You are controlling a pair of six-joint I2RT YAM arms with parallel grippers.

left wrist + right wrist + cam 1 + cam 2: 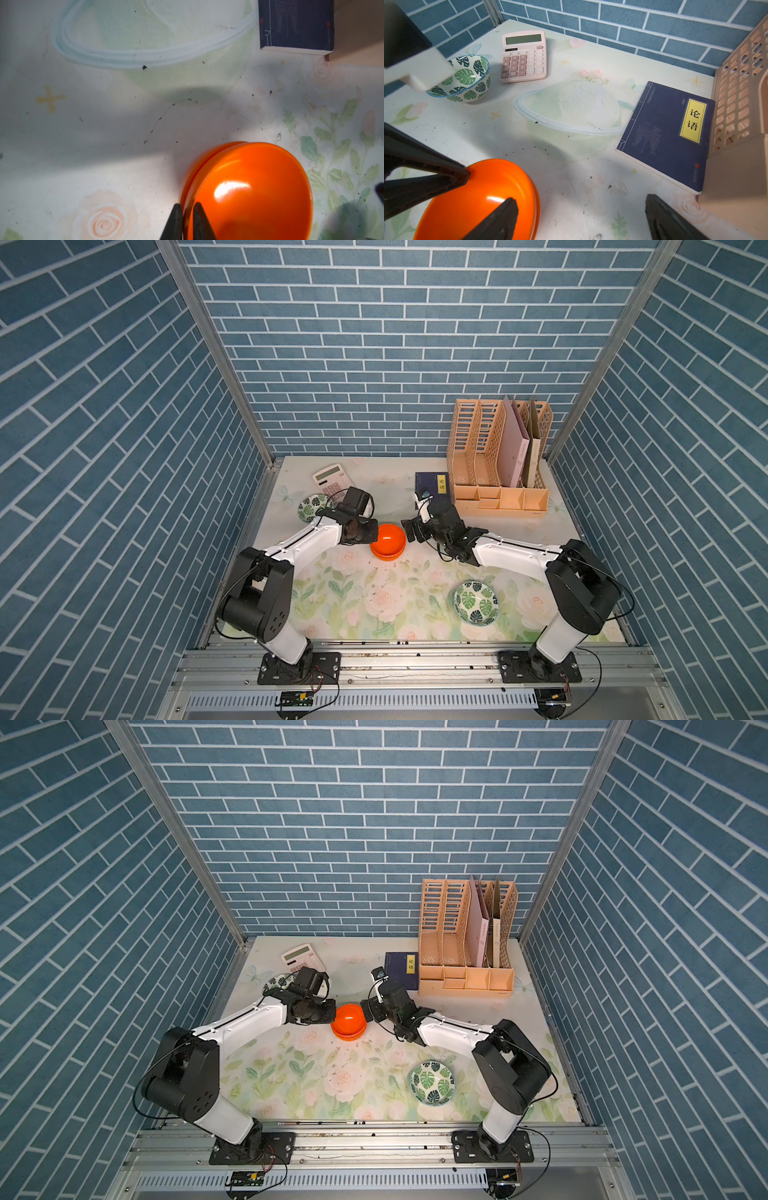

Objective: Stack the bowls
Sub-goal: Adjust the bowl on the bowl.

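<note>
Two orange bowls (pixel 387 541) (pixel 349 1022) sit nested at the table's middle, in both top views. In the left wrist view the upper orange bowl (pixel 249 187) rests inside the lower one (pixel 193 164). My left gripper (pixel 188 205) (pixel 375 534) is shut on the upper bowl's rim, one finger inside and one outside. My right gripper (pixel 580 198) (pixel 405 526) stands open just right of the stack, holding nothing. One leaf-print bowl (pixel 311 506) (pixel 467 81) stands at the back left, partly behind the left arm. Another leaf-print bowl (pixel 476 602) (pixel 432 1082) stands at the front right.
A pink calculator (pixel 332 479) lies at the back left. A dark blue book (pixel 432 485) lies beside a tan file organiser (pixel 498 456) at the back right. Brick-patterned walls close in three sides.
</note>
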